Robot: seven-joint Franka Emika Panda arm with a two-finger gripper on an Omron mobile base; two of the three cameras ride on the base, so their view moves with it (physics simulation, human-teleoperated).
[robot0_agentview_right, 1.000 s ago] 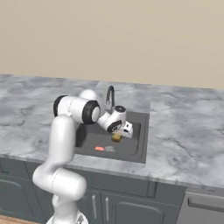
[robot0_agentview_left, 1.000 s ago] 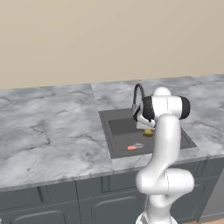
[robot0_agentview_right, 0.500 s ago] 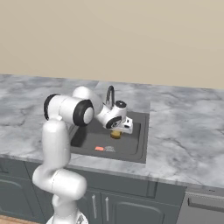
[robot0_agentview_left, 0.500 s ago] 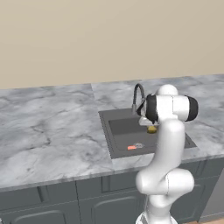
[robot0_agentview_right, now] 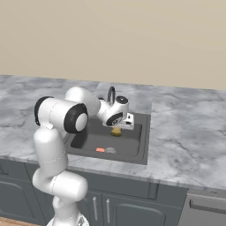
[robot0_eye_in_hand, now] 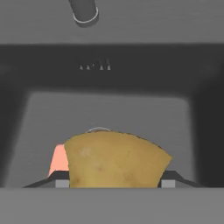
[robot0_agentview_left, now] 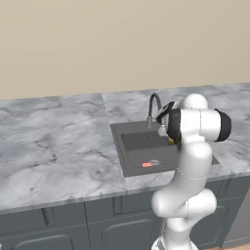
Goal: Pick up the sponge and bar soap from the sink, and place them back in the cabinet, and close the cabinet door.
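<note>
The pincer (robot0_agentview_right: 117,128) hangs over the sink (robot0_agentview_right: 132,152), its two jaws wide apart on either side of the sponge (robot0_eye_in_hand: 114,159), which sits clamped between them and is lifted clear of the basin floor. In the hand view the mustard block bulges up between the two dark finger tips (robot0_eye_in_hand: 170,177), one pressed on each side of it. From the right base view the sponge (robot0_agentview_right: 116,131) shows as a small yellow lump just under the white hand; in the left base view a sliver of the sponge (robot0_agentview_left: 171,141) peeks out beside the arm's dark elbow joint. The bar soap (robot0_agentview_right: 100,150) lies flat on the sink bottom, below the pincer and off to one side of it, close to the round drain (robot0_agentview_right: 110,150); in the hand view the bar soap (robot0_eye_in_hand: 58,159) shows as a pink strip just beside the held sponge and partly hidden behind it. The curved faucet (robot0_agentview_right: 111,93) rises at the back rim of the basin, beyond the pincer. The grey marble desk (robot0_agentview_left: 53,146) spreads out around the sink on both sides of the pincer.
</note>
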